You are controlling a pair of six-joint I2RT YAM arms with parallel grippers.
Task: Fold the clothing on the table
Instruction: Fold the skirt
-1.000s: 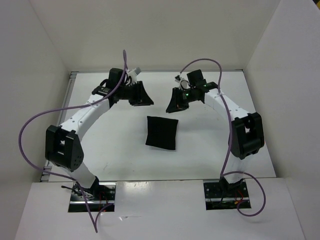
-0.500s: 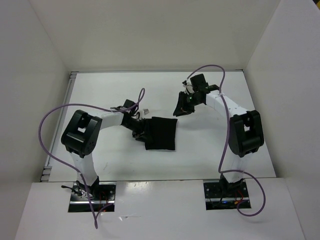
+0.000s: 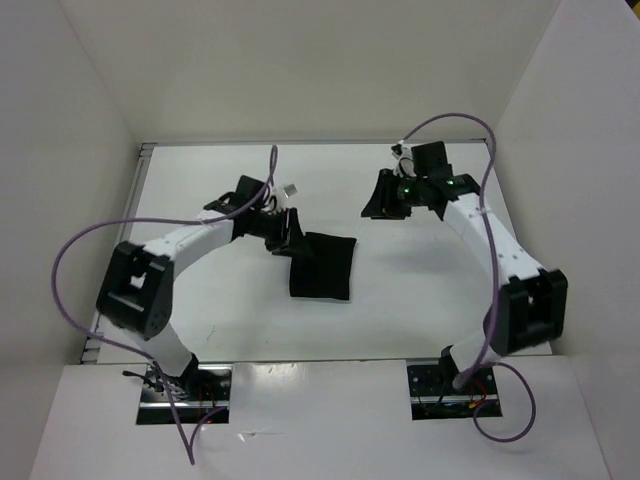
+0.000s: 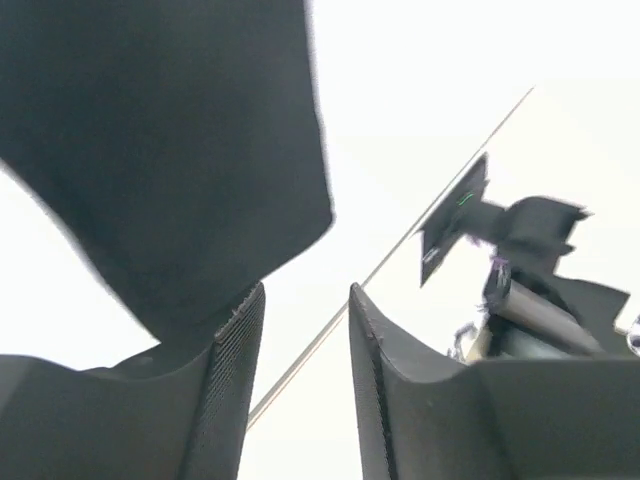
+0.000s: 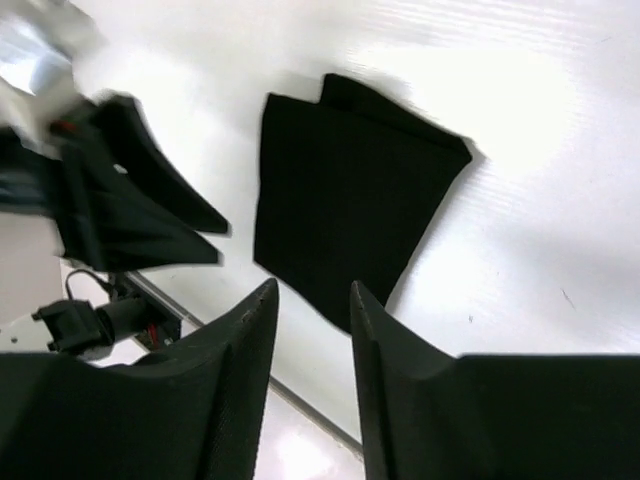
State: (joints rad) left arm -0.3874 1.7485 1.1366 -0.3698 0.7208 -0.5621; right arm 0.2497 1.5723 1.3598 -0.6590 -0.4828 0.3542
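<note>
Looking nearly done: clothing (image 3: 322, 268) folded into a compact rectangle, flat near the middle of the table (image 3: 420, 300). Left gripper (image 3: 288, 238) at its far-left corner, right gripper (image 3: 380, 205) well apart, both partly open, gripping nothing. Remaining, at most — one last fold or smoothing.

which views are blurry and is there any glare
Left wrist: the edge of the clothing is smeared and the table washed out. Right wrist: the left gripper is motion-blurred, with a bright glare patch on the table. Top external: sharp except for both arms, motion-blurred around the elbows; evenly lit.
</note>
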